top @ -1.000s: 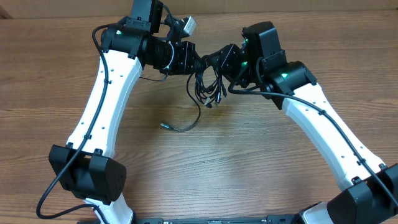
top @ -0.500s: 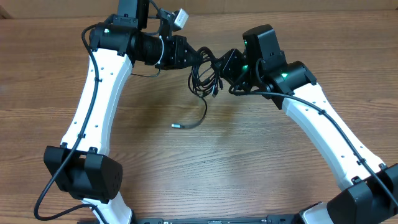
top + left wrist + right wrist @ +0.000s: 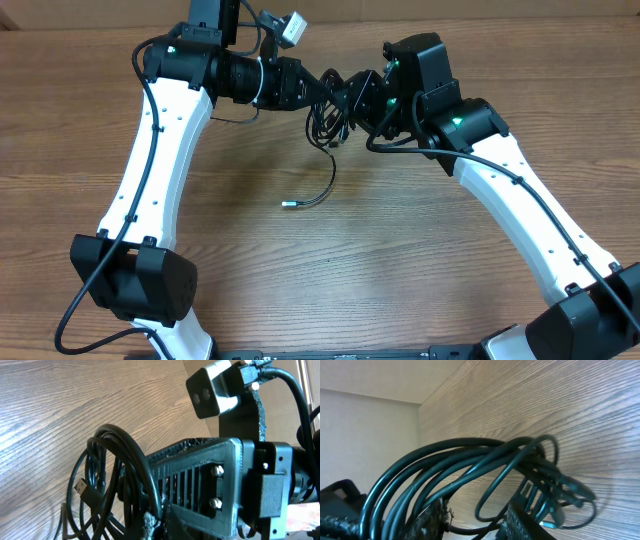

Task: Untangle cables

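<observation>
Overhead view. My left claw (image 3: pixel 303 88), pressed together on the thin black cables with small silver plug tips (image 3: pixel 325 122), meets my right claw (image 3: pixel 352 95) nose to nose above the wood-grain counter (image 3: pixel 420 250). The coil hangs between them. Right wrist view: the right claw's fingers (image 3: pixel 427 522) stand partly spread, with strands running through the gap. One loose strand (image 3: pixel 328 185) trails down to the counter. The two white arms (image 3: pixel 160 170) stand wide on either side of the coil. The counter's far edge lies just behind the claws, and I see bare wood in front.
</observation>
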{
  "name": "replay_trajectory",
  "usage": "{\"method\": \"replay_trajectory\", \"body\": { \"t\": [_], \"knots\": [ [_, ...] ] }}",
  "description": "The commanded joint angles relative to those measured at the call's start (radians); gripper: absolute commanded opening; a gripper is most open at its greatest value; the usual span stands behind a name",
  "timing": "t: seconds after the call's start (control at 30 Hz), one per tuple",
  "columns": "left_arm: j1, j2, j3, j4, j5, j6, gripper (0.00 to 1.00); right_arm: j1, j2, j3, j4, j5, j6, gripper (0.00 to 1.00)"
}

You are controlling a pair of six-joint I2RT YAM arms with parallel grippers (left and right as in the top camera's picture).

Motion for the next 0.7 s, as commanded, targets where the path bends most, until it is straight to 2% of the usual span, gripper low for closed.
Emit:
{"method": "replay_trajectory", "body": {
  "t": [0.0, 0.17, 0.37, 0.47, 0.6, 0.63, 0.67],
  "knots": [
    [0.0, -0.006, 0.009, 0.019, 0.036, -0.04, 0.04, -0.004, 0.001, 0.016, 0.037, -0.019, -0.003, 0.38],
    [0.0, -0.006, 0.009, 0.023, 0.064, -0.058, 0.04, 0.007, 0.005, 0.016, 0.078, -0.014, 0.0, 0.39],
    [0.0, -0.006, 0.009, 0.05, 0.204, -0.058, 0.04, 0.006, 0.069, 0.016, 0.173, -0.004, 0.0, 0.39],
    [0.0, -0.006, 0.009, 0.048, 0.223, -0.058, 0.04, 0.006, 0.102, 0.016, 0.218, -0.006, 0.0, 0.39],
    [0.001, -0.006, 0.009, 0.049, 0.211, -0.058, 0.04, 0.006, 0.117, 0.016, 0.244, -0.003, -0.016, 0.31],
    [0.001, -0.006, 0.009, 0.049, 0.196, -0.058, 0.04, 0.006, 0.117, 0.016, 0.245, -0.004, -0.032, 0.26],
    [0.001, -0.006, 0.009, 0.048, 0.156, -0.058, 0.04, 0.005, 0.117, 0.016, 0.237, 0.001, -0.07, 0.15]
  ]
}}
